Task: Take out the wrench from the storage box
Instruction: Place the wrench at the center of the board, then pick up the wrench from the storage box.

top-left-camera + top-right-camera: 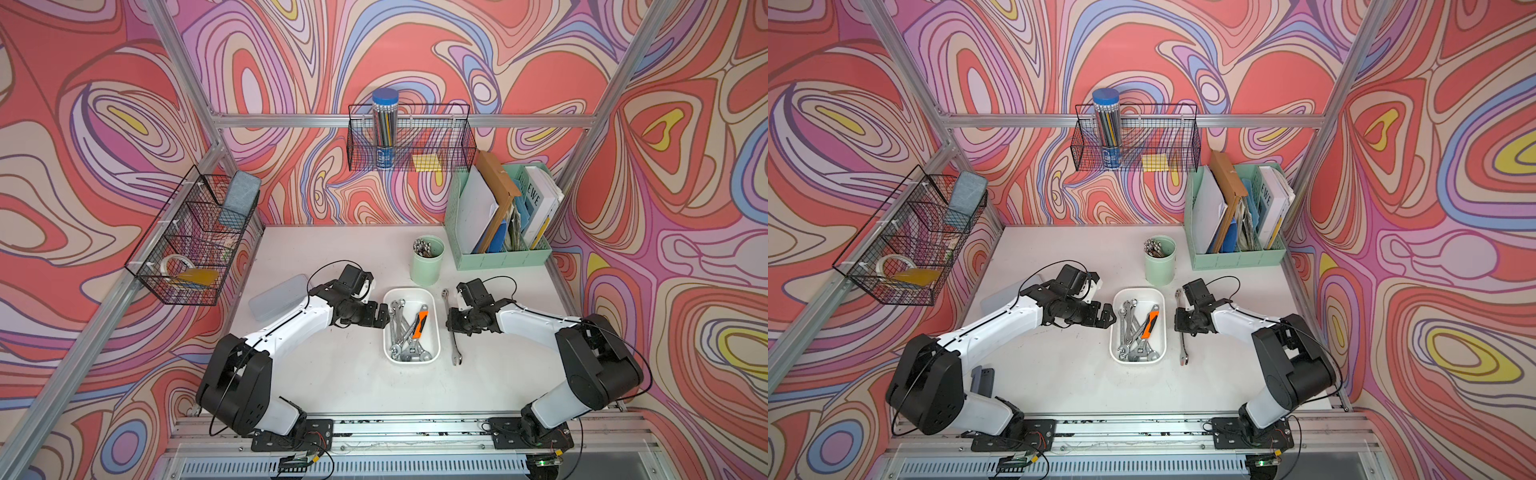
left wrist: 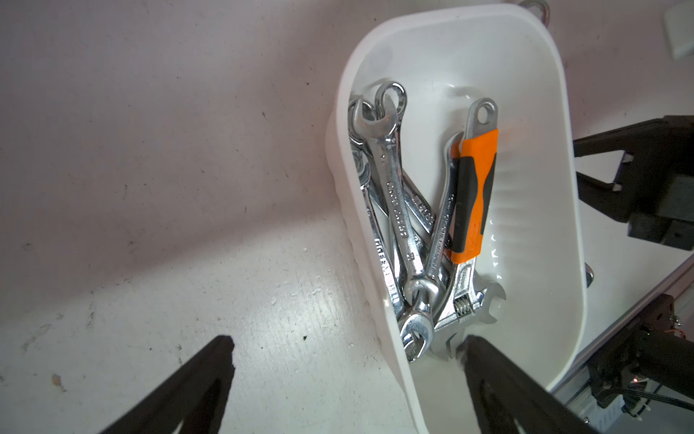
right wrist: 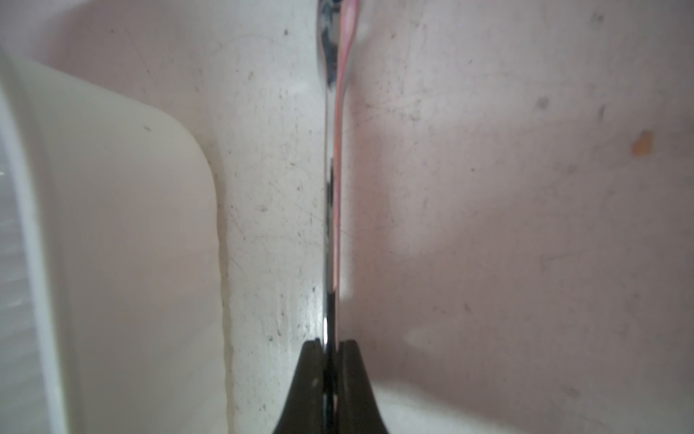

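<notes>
Top views, both: one shallow white plastic storage box [image 1: 409, 298], one long chrome wrench [image 1: 455, 349] just outside. Left wrist: left gripper [image 2: 347, 342] wide, empty; inside I count perhaps six chrome wrenches [image 2: 394, 210], one orange-handled wrench [image 2: 480, 180]. Right wrist: right gripper [image 3: 332, 344] pinching the long chrome wrench.

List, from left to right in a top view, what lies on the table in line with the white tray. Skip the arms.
translucent lidded case → storage box → long wrench, just outside the box
</notes>
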`<action>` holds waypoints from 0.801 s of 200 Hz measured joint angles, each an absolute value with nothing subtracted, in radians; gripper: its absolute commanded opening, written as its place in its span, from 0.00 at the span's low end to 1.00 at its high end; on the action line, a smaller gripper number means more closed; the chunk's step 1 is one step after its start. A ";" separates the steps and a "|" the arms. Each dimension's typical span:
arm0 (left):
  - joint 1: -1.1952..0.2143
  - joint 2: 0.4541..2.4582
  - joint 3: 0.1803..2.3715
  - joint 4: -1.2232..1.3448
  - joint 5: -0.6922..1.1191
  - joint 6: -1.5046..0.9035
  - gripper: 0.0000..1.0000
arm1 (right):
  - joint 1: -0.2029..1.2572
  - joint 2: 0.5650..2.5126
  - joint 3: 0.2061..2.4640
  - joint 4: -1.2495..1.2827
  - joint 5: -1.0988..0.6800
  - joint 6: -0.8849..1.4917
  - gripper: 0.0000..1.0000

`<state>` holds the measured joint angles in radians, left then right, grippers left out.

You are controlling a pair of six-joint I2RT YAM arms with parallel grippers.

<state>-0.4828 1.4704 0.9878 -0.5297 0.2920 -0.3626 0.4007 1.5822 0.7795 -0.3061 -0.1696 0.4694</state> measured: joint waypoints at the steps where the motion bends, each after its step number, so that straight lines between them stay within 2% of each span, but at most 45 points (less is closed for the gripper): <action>1: -0.483 1.471 0.988 -0.530 0.292 -0.363 0.99 | 0.401 1.582 0.780 -0.307 -0.170 0.471 0.13; 28: -0.483 1.480 0.989 -0.537 0.292 -0.362 0.99 | 0.398 1.582 0.779 -0.310 -0.167 0.480 0.22; 97: -0.483 1.488 0.989 -0.541 0.292 -0.355 0.99 | 0.395 1.580 0.777 -0.326 -0.157 0.488 0.24; 160: -0.483 1.488 0.994 -0.556 0.289 -0.348 0.99 | 0.397 1.469 0.862 -0.487 -0.153 0.504 0.38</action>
<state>-0.4828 1.4876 0.9936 -0.5556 0.2886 -0.3481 0.3969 1.4693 0.8623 -0.4866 -0.1532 0.5041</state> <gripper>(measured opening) 0.988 0.347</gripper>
